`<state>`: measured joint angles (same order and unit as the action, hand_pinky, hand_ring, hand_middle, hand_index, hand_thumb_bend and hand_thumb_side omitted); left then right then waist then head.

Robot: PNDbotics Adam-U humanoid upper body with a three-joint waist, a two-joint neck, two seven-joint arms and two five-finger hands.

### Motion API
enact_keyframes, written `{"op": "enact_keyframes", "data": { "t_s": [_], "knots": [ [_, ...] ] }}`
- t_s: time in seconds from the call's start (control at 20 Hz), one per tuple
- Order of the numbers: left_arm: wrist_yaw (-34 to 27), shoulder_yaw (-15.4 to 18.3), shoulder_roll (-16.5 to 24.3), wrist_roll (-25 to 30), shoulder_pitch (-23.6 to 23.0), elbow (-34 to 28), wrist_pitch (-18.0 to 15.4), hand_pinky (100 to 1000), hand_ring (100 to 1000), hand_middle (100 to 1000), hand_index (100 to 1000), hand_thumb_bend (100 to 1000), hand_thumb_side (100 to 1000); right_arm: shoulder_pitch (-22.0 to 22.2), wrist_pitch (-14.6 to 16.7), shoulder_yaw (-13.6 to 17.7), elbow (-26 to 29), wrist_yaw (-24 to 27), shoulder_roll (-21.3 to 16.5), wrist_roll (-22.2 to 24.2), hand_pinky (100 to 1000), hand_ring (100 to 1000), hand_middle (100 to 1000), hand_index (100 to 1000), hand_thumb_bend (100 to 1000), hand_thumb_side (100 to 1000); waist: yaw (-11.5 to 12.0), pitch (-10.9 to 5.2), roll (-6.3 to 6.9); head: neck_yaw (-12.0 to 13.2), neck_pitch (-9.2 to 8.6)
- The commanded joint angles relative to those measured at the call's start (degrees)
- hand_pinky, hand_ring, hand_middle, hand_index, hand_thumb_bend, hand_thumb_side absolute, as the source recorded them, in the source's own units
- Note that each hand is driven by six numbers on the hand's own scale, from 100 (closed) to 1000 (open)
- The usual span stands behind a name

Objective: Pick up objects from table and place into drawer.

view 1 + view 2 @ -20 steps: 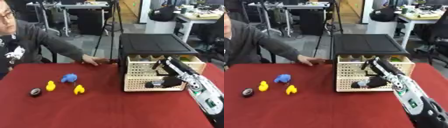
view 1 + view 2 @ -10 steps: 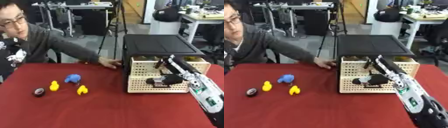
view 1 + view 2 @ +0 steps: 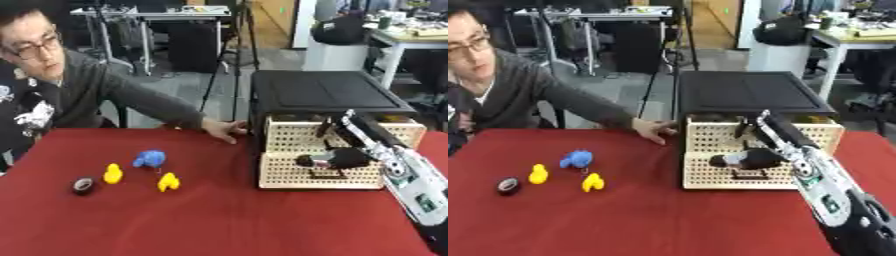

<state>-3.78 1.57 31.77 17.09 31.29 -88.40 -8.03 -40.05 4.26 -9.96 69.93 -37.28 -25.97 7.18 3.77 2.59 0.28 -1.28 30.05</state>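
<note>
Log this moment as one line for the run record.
right hand: over open drawer, fingers unclear | left hand: at far left edge of view | on table: blue toy, two yellow ducks, dark tape roll | person's hand beside drawer unit

A robotics lab or workshop — a test bench draped in a red cloth point(image 3: 219, 220) stands in the foreground, with a black cabinet point(image 3: 325, 95) and its pale perforated drawer point(image 3: 319, 170) set on it. Behind, a metal-framed workbench point(image 3: 149, 15) carries loose equipment, a slim tripod stand point(image 3: 236, 55) rises from the grey floor, and a light-topped desk point(image 3: 411, 37) at the far right holds more clutter. A black office chair point(image 3: 343, 27) sits beside it. A person in a grey sleeve point(image 3: 140, 102) leans in from the left — a supervised trial space, not a home or shop.
</note>
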Motion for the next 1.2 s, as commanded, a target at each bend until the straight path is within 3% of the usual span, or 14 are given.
{"op": "enact_keyframes", "data": {
  "t_s": [0.05, 0.65, 0.7, 0.75, 1.2],
  "knots": [
    [-0.4, 0.4, 0.9, 0.2, 1.2, -1.0, -0.2, 100, 287, 416, 639, 100, 501, -1.3, -0.1, 1.0, -0.8, -0.9, -2.1, -0.7, 100, 100, 100, 655, 963, 702, 0.4, -0.25, 0.29, 0.1, -0.78],
    [-1.2, 0.6, 0.3, 0.7, 1.2, -1.6, -0.2, 100, 287, 416, 639, 100, 498, -1.8, -0.5, 2.6, -3.1, -2.6, -3.2, -3.7, 100, 100, 100, 659, 956, 717, 2.8, 0.83, 0.81, 0.2, -2.18],
    [-1.2, 0.6, 0.2, 0.8, 1.2, -1.7, -0.2, 100, 287, 416, 639, 100, 499, -1.9, -0.6, 2.7, -3.2, -2.7, -3.3, -3.9, 100, 100, 100, 659, 923, 727, 2.9, 0.9, 0.82, 0.2, -2.28],
    [-1.2, 0.7, 0.2, 0.8, 1.2, -1.7, -0.2, 100, 287, 415, 639, 100, 498, -2.0, -0.6, 2.8, -3.3, -2.8, -3.4, -4.1, 100, 100, 100, 659, 954, 721, 3.0, 0.97, 0.84, 0.2, -2.4],
    [-1.4, 0.9, 0.0, 1.1, 0.8, -1.7, -0.1, 100, 286, 415, 640, 100, 498, -2.5, -0.5, 3.5, -2.7, -2.8, -3.8, -6.0, 100, 100, 100, 658, 940, 759, 3.6, 1.05, 0.57, 0.3, -2.85]
  ]
}}
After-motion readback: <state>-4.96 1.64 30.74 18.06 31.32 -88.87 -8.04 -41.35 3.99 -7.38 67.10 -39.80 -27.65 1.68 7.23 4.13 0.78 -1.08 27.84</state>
